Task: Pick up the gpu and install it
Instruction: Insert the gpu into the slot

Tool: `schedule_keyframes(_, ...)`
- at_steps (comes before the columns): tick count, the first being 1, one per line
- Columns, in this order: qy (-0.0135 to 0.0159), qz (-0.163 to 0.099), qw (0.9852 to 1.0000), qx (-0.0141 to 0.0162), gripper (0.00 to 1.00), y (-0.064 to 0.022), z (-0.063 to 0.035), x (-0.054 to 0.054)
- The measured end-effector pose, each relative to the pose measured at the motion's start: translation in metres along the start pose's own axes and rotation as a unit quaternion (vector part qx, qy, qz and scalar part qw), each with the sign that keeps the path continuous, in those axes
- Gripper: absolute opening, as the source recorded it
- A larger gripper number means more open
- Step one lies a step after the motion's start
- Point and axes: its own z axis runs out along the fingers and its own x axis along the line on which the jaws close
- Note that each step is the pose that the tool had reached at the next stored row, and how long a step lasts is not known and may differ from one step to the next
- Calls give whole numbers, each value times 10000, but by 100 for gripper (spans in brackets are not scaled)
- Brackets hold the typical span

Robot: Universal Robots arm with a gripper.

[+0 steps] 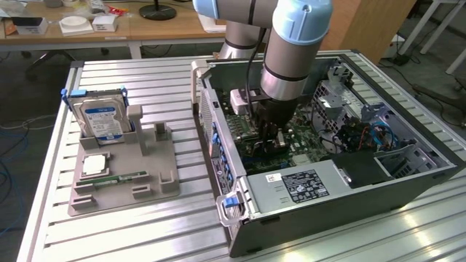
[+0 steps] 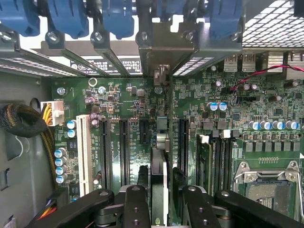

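Observation:
The gpu [image 2: 159, 156] stands on edge in a slot of the green motherboard [image 2: 237, 109], a thin dark card seen edge-on. Its silvery end bracket [image 2: 161, 52] reaches the row of rear slot covers. My gripper [image 2: 159, 173] straddles the card from above, with one black finger [image 2: 142, 173] on each side and a narrow gap showing between fingers and card. In the exterior view my gripper [image 1: 271, 131] is down inside the open computer case [image 1: 328, 207], close above the board.
A hard drive [image 1: 102, 121] and a memory stick [image 1: 120, 178] sit on the grey fixture [image 1: 124, 185] at the exterior view's left. Empty black slots flank the card; a cable bundle [image 2: 23, 123] and the CPU socket [image 2: 268, 185] lie to either side.

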Motion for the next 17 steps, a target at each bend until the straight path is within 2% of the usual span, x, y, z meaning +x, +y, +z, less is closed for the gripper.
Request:
schedule_keyframes(6,1,0,10000,-1,34,-1,-44,0)
schedule_keyframes(17,1,0,10000,7,34,-9,-339,-6)
